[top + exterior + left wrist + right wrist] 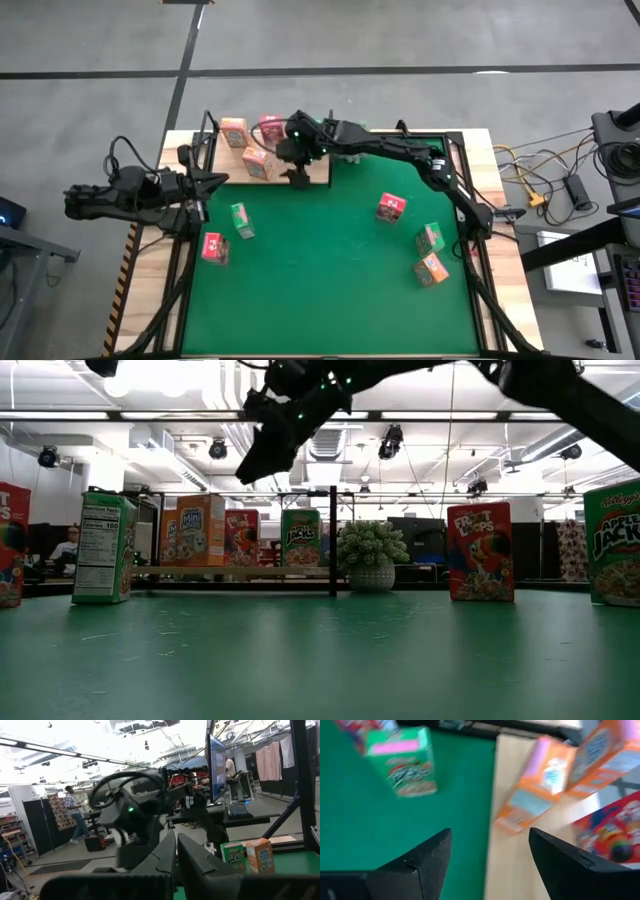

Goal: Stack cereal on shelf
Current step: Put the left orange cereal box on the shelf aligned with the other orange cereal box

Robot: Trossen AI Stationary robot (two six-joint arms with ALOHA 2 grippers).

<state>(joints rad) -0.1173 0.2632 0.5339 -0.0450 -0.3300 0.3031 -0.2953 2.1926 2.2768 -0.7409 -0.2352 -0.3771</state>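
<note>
Cereal in small printed cardboard boxes: orange box stands on the light wood shelf at the green mat's far edge, just left of the released right gripper. Left gripper waits clenched at the left edge.

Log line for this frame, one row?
right hand: open, empty, over shelf | left hand: shut, idle at mat's left edge | cereal: some on shelf, others on mat

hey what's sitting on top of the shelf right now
Four cereal boxes stand on the shelf: two orange, one pink-red, one green. The open right gripper overhead may hide more.
</note>
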